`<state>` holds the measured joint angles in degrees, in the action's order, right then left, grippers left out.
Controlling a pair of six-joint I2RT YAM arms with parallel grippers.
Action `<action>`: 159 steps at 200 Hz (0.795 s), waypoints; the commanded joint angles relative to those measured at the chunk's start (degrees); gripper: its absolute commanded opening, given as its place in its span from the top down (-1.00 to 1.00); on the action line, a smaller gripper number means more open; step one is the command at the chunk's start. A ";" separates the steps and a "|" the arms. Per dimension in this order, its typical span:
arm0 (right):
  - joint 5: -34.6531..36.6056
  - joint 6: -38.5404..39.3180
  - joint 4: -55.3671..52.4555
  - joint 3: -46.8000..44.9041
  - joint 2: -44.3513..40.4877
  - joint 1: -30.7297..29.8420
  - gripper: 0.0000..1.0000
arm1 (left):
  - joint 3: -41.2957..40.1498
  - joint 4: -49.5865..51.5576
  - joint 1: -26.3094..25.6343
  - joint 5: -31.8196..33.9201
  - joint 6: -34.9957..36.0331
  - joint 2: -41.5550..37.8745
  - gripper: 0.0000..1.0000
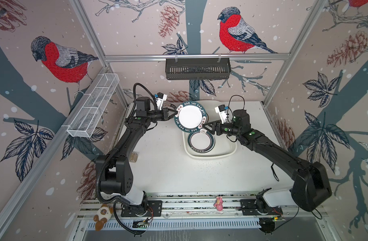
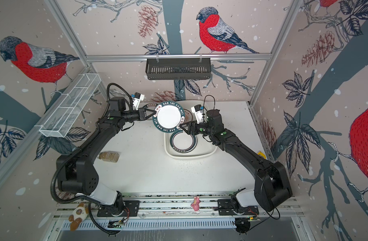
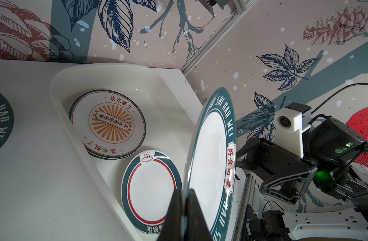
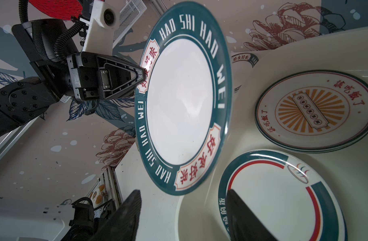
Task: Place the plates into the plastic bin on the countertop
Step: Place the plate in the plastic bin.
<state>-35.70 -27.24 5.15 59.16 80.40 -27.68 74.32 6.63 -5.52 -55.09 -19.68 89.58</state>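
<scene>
Green-rimmed plates, three: held plate [image 1: 190, 119] tilted above plastic bin [image 1: 210, 156] edge, clamped in left tool [image 1: 175, 114]; second plate [image 1: 201, 141] flat in bin beside sunburst stack [image 3: 107, 123]; third plate [image 3: 1, 121] on bench [image 1: 158, 167]. Right tool [image 1: 205, 127] jaws apart near held rim.

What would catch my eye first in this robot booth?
A green-rimmed plate lettered HAO SHI HAO WEI, pinched at its rim by the left gripper, hangs tilted above the white plastic bin. The right gripper stands open beside it, and red-breasted birds cover the wallpaper.
</scene>
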 commanded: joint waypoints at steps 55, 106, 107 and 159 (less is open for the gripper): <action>-0.42 -3.02 6.19 -0.47 0.81 0.21 -0.02 | -1.52 -4.43 -1.16 -2.92 -0.98 -2.95 1.00; -3.75 -7.13 12.29 -3.13 0.75 1.47 0.15 | -1.91 -4.14 -1.50 -2.74 -0.38 -4.19 1.00; -3.80 -7.21 12.45 -3.20 0.73 1.52 0.16 | -1.91 -4.07 -1.55 -2.70 -0.28 -4.22 1.00; -6.24 -9.64 15.80 -4.29 0.91 2.19 0.24 | -2.17 -2.74 -2.09 -1.31 1.60 -4.93 1.00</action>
<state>-39.90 -34.76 16.73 55.05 81.30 -25.56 72.12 5.26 -7.51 -55.42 -19.05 85.14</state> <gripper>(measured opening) 0.390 0.074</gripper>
